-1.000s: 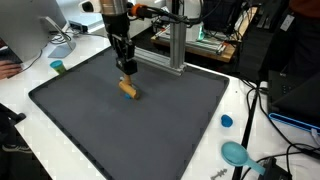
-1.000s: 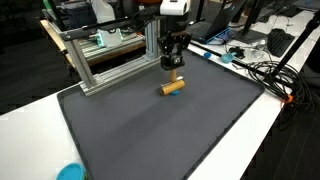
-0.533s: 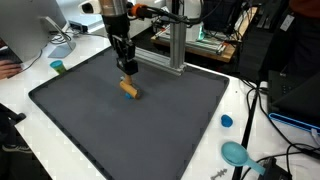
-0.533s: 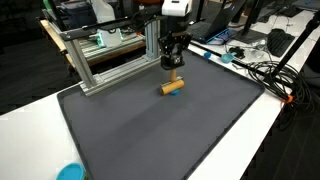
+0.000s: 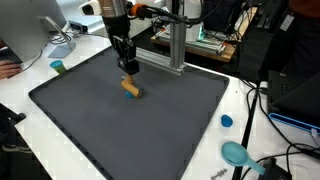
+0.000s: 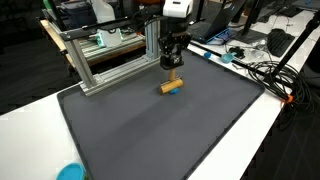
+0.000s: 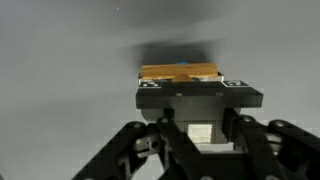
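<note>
We count one gripper [image 5: 128,70], one wooden roller with a handle and one dark mat [image 5: 120,135] that covers most of the white table. The roller is short, tan and smooth, and it is held above the far part of the mat, between the gripper's fingers. The two fingers are half open and they hold the roller. In the wrist view the black body and its linkage hide the near half of the roller, so only one orange-brown strip shows beyond it, with a soft shadow behind. Behind the mat stands one frame of silver aluminium bars [image 6: 110,65]. Off the mat we count three small things: one teal cup [image 5: 57,67] on the left, one blue round cap [image 5: 227,121] on the right and one teal scoop [image 5: 236,153] near it, partly cut by cables.
</note>
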Tool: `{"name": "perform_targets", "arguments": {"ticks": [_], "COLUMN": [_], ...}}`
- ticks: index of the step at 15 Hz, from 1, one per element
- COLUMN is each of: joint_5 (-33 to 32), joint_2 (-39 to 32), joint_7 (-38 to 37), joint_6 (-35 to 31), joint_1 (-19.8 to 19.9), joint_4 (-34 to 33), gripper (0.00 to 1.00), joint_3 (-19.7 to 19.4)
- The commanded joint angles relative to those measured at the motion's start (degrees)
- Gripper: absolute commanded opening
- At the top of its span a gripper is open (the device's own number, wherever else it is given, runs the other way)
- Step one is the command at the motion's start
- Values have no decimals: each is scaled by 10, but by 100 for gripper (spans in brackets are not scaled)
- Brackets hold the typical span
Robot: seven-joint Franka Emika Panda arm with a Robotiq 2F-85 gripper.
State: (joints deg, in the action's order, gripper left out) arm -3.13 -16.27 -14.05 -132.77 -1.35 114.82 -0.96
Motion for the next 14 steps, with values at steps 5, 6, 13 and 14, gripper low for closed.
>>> {"name": "perform_targets", "arguments": {"ticks": [5,6,13,14], "joint_5": [-8,-8,-24,-26], "joint_2": [-32,-30,-34,-34], "joint_7": [-5,-6,-32,-35], "joint_6": [-7,-18,-93,-96], "joint_1": [-7,-8,-14,-14], "joint_4": [2,4,11,10], "gripper": [21,21,21,21], "joint_3": [-5,-5,-9,-10]}}
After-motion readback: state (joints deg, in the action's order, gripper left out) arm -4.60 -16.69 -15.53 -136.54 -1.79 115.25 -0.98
